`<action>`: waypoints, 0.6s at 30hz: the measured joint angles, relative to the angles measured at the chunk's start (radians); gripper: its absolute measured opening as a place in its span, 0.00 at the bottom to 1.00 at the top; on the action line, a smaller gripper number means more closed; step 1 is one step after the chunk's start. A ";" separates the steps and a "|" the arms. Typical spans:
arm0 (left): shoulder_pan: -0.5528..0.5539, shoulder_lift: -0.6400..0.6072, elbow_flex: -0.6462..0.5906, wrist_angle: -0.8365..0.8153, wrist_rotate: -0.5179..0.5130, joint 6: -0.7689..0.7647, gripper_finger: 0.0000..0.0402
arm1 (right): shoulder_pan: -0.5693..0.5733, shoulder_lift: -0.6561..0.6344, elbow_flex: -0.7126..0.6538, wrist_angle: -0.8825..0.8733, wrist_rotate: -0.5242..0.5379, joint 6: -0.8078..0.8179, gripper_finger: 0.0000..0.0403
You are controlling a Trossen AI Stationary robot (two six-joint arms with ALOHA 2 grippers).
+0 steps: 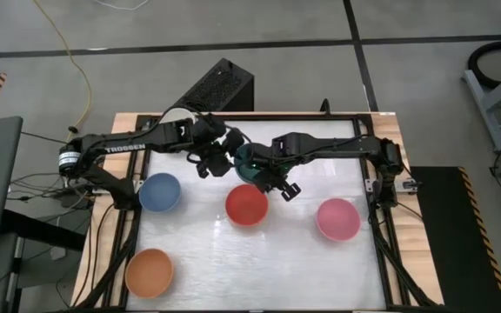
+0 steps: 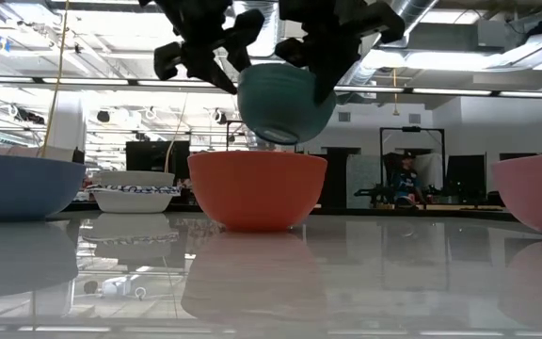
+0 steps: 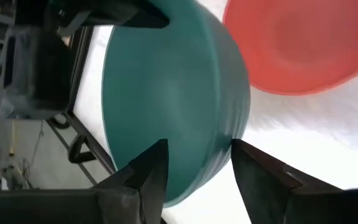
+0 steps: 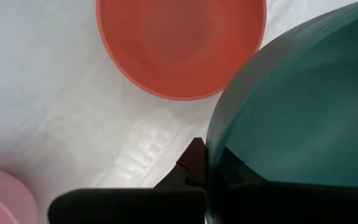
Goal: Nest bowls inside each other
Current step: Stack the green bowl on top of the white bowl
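1. High view shows both arms meeting over the far middle of the surface [image 1: 259, 261], where a teal bowl [image 1: 249, 163] hangs in the air between them.
2. Right gripper [image 4: 205, 165] pinches the teal bowl's rim: in the right wrist view one dark finger lies outside the wall and the other inside, closed tight on it.
3. Left gripper [image 3: 194, 165] reaches the same bowl from the left. Its fingers [image 3: 148, 171] stand partly apart, straddling the bowl's rim, one at the inside and one at the outer wall. Whether they press on it I cannot tell.
4. Low view shows the teal bowl [image 2: 285, 102] lifted clear of the surface, tilted, directly above the red bowl [image 2: 257, 191].
5. Red bowl sits upright at the surface's middle, just near of the raised bowl.
6. Blue bowl [image 1: 159, 192] sits to the left, the pink bowl [image 1: 337, 219] to the right, the orange bowl [image 1: 150, 272] at the near left, all well apart.
7. A blue-and-white patterned bowl [image 2: 132, 193] shows in the low view, farther back.
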State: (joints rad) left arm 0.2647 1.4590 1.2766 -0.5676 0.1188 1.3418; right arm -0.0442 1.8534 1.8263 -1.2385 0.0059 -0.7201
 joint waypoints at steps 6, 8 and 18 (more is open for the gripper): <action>-0.023 0.000 0.000 -0.005 -0.009 0.054 0.29 | 0.004 0.000 0.000 0.000 0.001 -0.007 0.02; -0.024 0.000 0.000 -0.007 -0.024 0.053 0.24 | 0.007 0.000 0.000 0.001 0.002 -0.010 0.02; -0.029 0.000 0.000 -0.060 -0.023 0.080 0.02 | 0.028 0.000 -0.002 0.006 0.031 -0.042 0.02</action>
State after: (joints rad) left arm 0.2358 1.4590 1.2762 -0.6272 0.0960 1.4218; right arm -0.0157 1.8534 1.8240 -1.2326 0.0372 -0.7616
